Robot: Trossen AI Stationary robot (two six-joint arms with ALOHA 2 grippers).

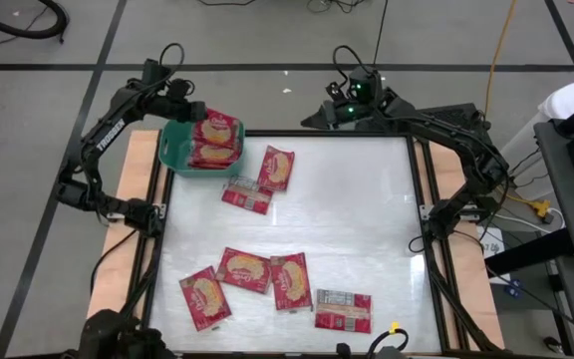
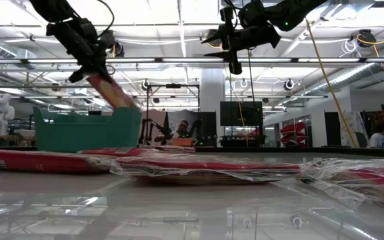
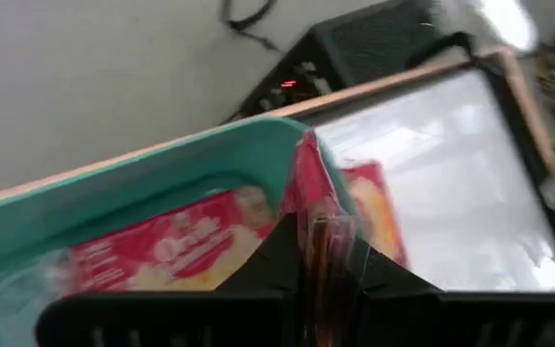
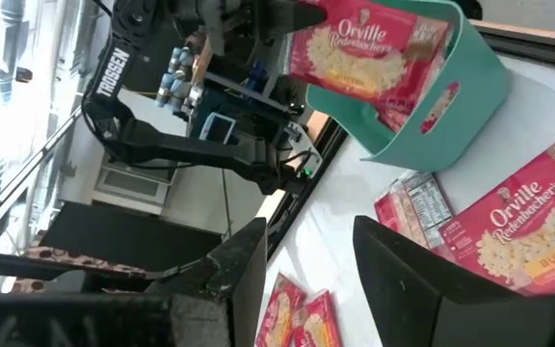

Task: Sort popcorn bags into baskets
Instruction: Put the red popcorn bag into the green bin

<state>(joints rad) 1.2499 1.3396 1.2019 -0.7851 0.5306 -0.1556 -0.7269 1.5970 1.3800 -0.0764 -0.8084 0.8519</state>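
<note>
My left gripper (image 1: 195, 112) is over the teal basket (image 1: 174, 150) at the table's far left corner, shut on a red popcorn bag (image 1: 218, 130). A second bag (image 1: 215, 156) lies flat inside the basket. Several more bags lie on the table: two near the basket (image 1: 277, 168) (image 1: 246, 194), and a group by the near edge (image 1: 245, 269) (image 1: 343, 310). My right gripper (image 1: 352, 100) waits open above the table's far edge, touching nothing. My left gripper pinches the bag between its two fingers by one short edge (image 3: 312, 207), coming from the far left side and slanting down. The bag (image 2: 114, 93) is lifted and tilted, and its free end (image 2: 132, 105) slopes down to the basket's rim (image 2: 129, 112).
The middle and right of the white tabletop (image 1: 367, 219) are free of bags. The table's dark frame (image 1: 429, 239) runs along its edges. People and equipment show in the room beyond the far edge.
</note>
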